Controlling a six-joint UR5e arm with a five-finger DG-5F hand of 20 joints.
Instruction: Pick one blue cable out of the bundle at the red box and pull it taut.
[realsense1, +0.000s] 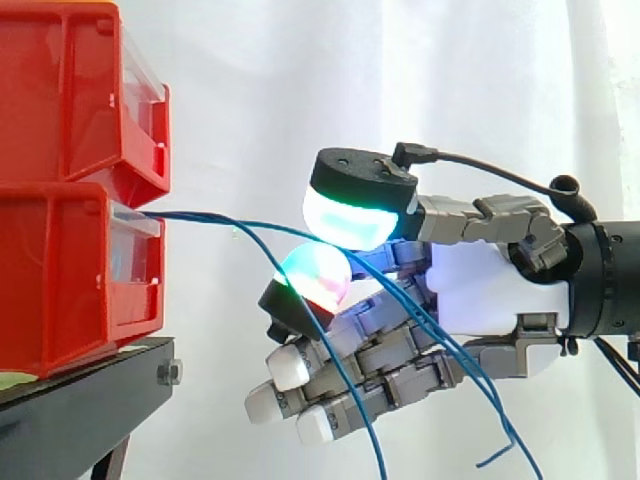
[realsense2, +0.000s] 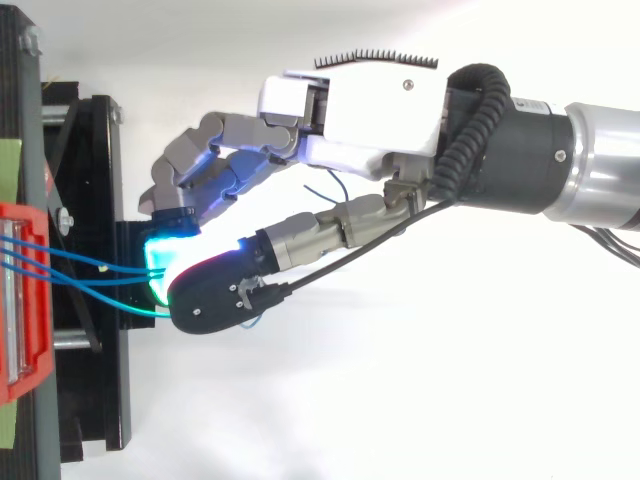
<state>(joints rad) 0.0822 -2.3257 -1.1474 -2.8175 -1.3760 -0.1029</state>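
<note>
Blue cable (realsense1: 205, 216) runs near-straight from the red box (realsense1: 60, 290) at frame left to the hand (realsense1: 480, 290) at centre. It's pinched between the thumb pad (realsense1: 350, 218), glowing cyan-green, and one fingertip (realsense1: 315, 275), glowing green-red. Remaining fingers curl loosely below, holding nothing. Spare blue cables (realsense1: 352, 400) sag past the palm toward the bottom edge. Top view: bundle (realsense2: 90, 265) converges at the pinch, over the black stand (realsense2: 100, 200).

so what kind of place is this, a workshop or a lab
Most likely a robot test lab: a plain white curtain as backdrop, stacked red bins on a black stand, and a robot hand pinching blue cables.
</note>
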